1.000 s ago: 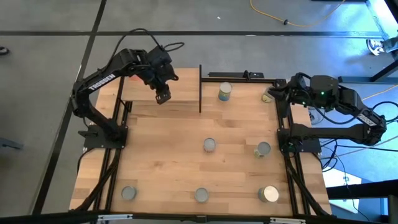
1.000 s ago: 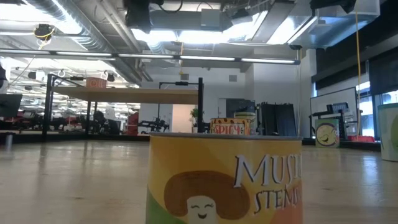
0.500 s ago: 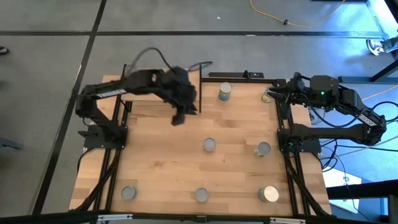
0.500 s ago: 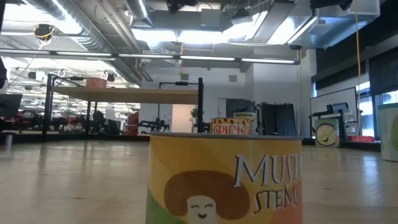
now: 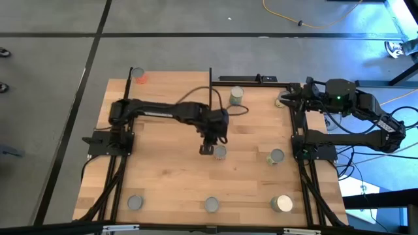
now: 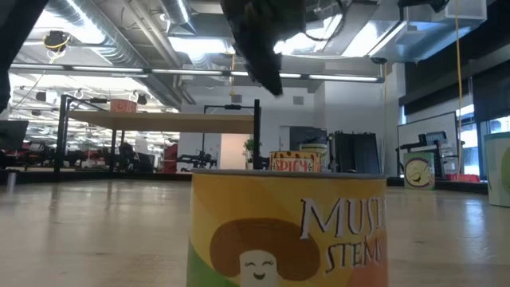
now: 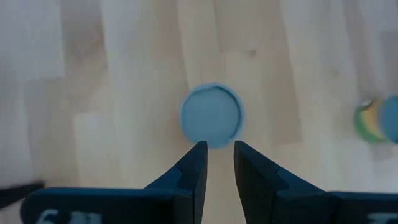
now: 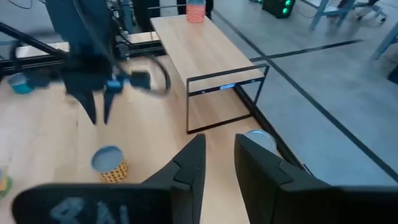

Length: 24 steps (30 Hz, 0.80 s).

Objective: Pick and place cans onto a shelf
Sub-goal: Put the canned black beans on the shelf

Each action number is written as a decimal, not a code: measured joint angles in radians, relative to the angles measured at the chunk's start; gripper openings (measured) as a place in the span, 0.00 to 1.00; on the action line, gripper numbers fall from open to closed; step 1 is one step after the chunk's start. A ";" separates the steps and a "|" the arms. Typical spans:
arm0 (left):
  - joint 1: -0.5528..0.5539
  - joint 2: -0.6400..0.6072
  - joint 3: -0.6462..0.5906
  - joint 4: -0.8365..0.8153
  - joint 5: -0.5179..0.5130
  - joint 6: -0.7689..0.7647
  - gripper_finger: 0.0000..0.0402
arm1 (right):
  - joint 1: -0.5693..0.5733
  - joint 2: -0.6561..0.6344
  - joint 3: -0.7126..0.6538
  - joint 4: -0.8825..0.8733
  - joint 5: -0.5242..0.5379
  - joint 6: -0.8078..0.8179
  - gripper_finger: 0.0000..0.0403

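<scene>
On the pale butcher-block wooden desk (image 5: 163, 176), the flat light-wood shelf with thin black metal uprights (image 5: 171, 98) carries one pink-red cylindrical tin (image 5: 140, 76). The left tool (image 5: 207, 149), fingers narrowly parted and empty, hangs just beside a silver-topped round can (image 5: 220, 152). The right tool (image 8: 217, 163), also parted, waits at the desk's far right corner.

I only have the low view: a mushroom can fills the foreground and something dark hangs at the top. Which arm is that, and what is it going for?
Observer: That is the left arm. The left end effector is reached out to mid-table, with a grey-topped can on the wood just ahead of it.
Operator: Is anything on the shelf?
Observer: One red can stands near one end of the shelf.
Operator: And the right arm?
Observer: The right end effector waits at the table's right edge, beside a silvery-topped can.
</scene>
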<state>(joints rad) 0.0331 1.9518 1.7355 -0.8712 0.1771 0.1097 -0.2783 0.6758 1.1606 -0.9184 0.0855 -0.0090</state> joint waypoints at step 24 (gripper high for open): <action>0.017 0.195 0.000 0.130 -0.057 0.023 0.18 | 0.000 0.000 0.000 0.000 -0.009 0.000 0.22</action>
<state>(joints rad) 0.0505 2.1467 1.7351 -0.7414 0.1198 0.1326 -0.2781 0.6758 1.1606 -0.9188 0.0763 -0.0090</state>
